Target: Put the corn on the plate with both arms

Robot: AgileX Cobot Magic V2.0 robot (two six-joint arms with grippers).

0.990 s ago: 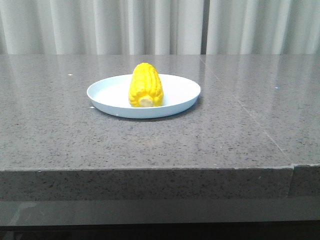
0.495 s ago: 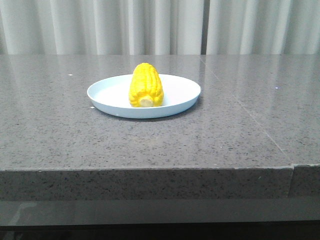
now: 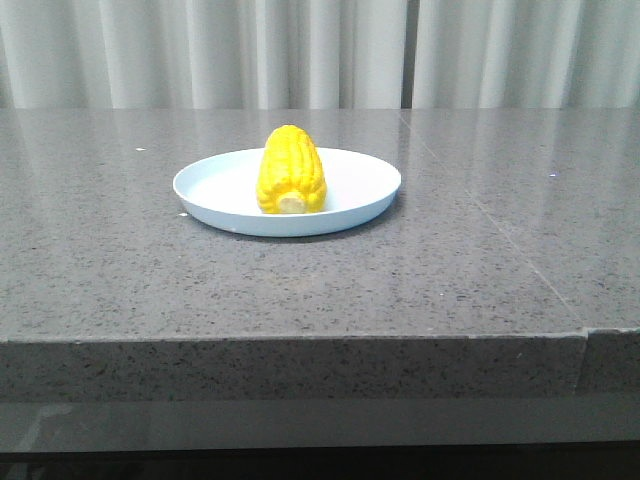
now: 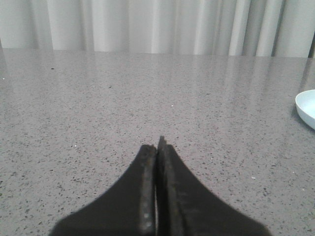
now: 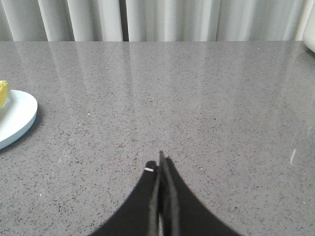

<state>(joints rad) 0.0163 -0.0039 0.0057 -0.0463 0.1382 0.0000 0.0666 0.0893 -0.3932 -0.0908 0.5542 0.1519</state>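
The yellow corn (image 3: 291, 171) lies on the pale blue-white plate (image 3: 215, 195) in the middle of the grey stone table, its pale stub end toward the camera. No arm shows in the front view. My left gripper (image 4: 157, 145) is shut and empty, high over bare table; only the plate's edge (image 4: 306, 106) shows far off to its side. My right gripper (image 5: 161, 162) is shut and empty, also over bare table, with the plate (image 5: 17, 118) and a sliver of the corn (image 5: 3, 92) off to its other side.
The table's front edge (image 3: 300, 340) runs across the front view, with a seam (image 3: 586, 335) at the right. Pale curtains (image 3: 300, 50) hang behind the table.
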